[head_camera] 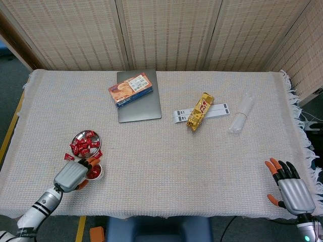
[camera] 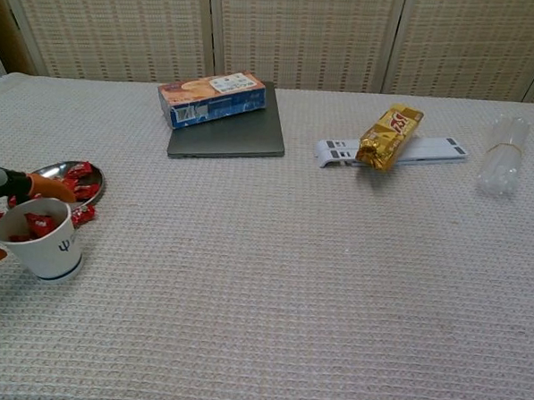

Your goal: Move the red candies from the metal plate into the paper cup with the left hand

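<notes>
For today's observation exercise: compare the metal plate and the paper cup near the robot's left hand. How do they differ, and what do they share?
The metal plate is shiny, silver, flat and shallow; the paper cup is white with a dark band near its base, tall and upright. The metal plate lies farther from the robot; the paper cup stands nearer. In the head view, the left hand partly covers the paper cup, not the metal plate. Both hold red candies and rest on the cloth-covered table.

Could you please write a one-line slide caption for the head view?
Left robot hand over paper cup beside metal plate of red candies.
</notes>
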